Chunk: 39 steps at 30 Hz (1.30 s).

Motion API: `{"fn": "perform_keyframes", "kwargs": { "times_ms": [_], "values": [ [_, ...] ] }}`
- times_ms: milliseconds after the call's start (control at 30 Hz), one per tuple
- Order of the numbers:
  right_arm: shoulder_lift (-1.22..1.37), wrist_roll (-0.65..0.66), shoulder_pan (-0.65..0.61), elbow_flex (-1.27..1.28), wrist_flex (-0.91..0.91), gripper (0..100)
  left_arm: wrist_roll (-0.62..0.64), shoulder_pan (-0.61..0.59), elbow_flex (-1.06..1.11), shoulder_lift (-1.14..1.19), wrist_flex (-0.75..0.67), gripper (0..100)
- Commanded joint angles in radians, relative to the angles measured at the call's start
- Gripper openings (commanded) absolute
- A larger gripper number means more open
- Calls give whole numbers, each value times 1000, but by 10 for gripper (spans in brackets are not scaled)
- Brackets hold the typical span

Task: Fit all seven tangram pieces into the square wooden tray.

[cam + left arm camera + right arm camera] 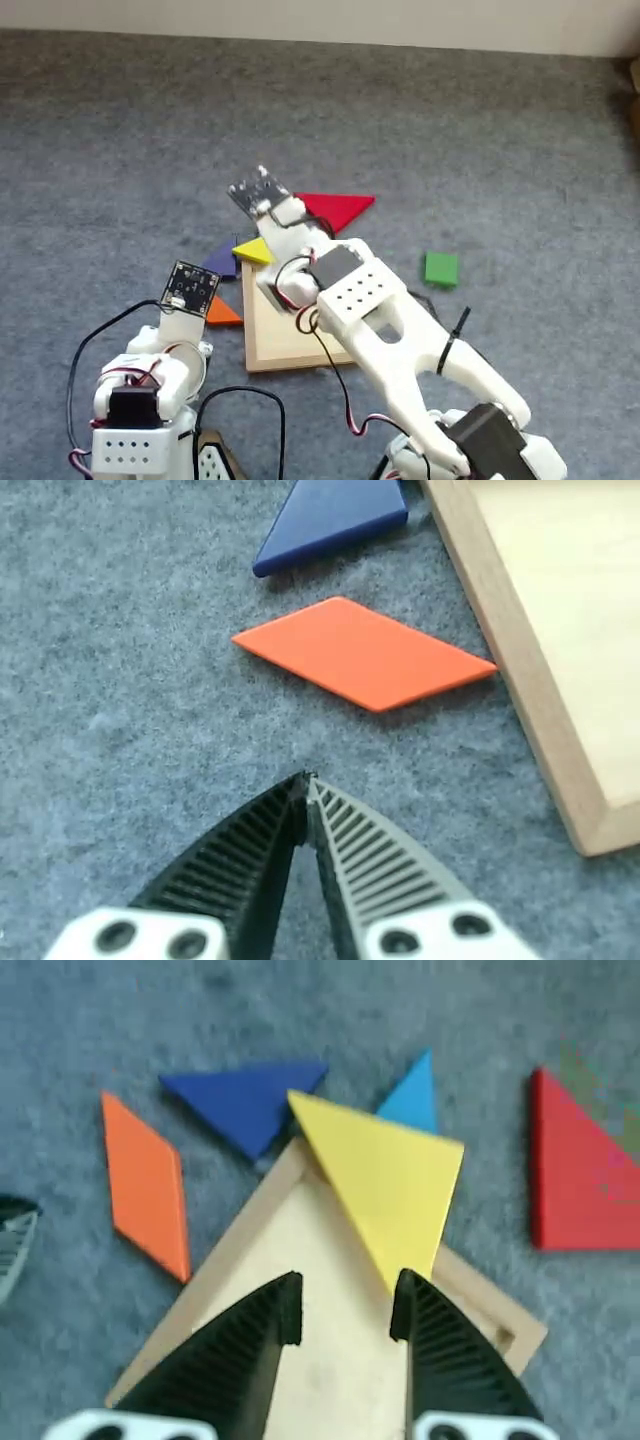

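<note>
Six coloured pieces and one tray are counted across three views.

**Left wrist view**
- Left gripper (305,780): jaws pressed together on nothing, tips low over the grey felt (120,730).
- Orange parallelogram (365,652): flat on the felt, just ahead of the tips.
- Dark blue triangle (330,515): farther ahead of the tips, also on the felt.
- Wooden tray (510,650): off to one side of the jaws, its rim close to the parallelogram's corner. The stretch of tray floor in sight is bare.
- Judgement: this gripper hangs clear of the tray, leaving it free for the other arm.

**Right wrist view**
- Right gripper (345,1310): jaws spread, pinching nothing, hanging over the tray floor.
- Yellow triangle (385,1185): directly ahead of the gap, one point aimed at it. The body lies across the tray's corner and over the rim, so it is probably propped rather than seated.
- Judgement: the open jaws suit taking that point or nudging it inward.
- Light blue triangle (415,1100): beyond the yellow one, outside the corner.
- Red triangle (580,1170): off to one side of the jaws, on the felt, apart from the tray.

**High view**
- Green square (441,268): alone on the felt, well apart from both sets of jaws.
- Tray contents: no piece lies fully inside. The task is judged barely begun.
</note>
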Motion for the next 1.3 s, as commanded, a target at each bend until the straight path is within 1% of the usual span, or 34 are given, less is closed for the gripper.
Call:
{"fn": "perform_keyframes", "kwargs": {
  "times_ms": [0,100,167,267,367,467,600,767,967,1167,1267],
  "values": [
    [-13,11,16,42,-254,149,8,16,19,-19,5,7],
    [54,11,18,84,-447,149,8,16,19,-19,5,7],
    [116,9,36,90,-530,149,8,16,19,-19,5,7],
    [226,6,71,85,-595,149,8,16,19,-19,5,7],
    [337,11,87,88,-595,149,8,16,19,-19,5,7],
    [348,28,87,93,-519,149,8,16,19,-19,5,7],
    [278,149,81,93,-291,149,8,16,19,-19,5,7],
    [122,166,84,96,-42,149,8,16,19,-19,5,7],
    [38,166,84,91,177,149,8,16,19,-19,5,7],
    [-30,166,101,87,179,149,8,16,19,-19,5,7],
    [-27,161,101,91,36,149,8,16,19,-19,5,7]
  ]
}}
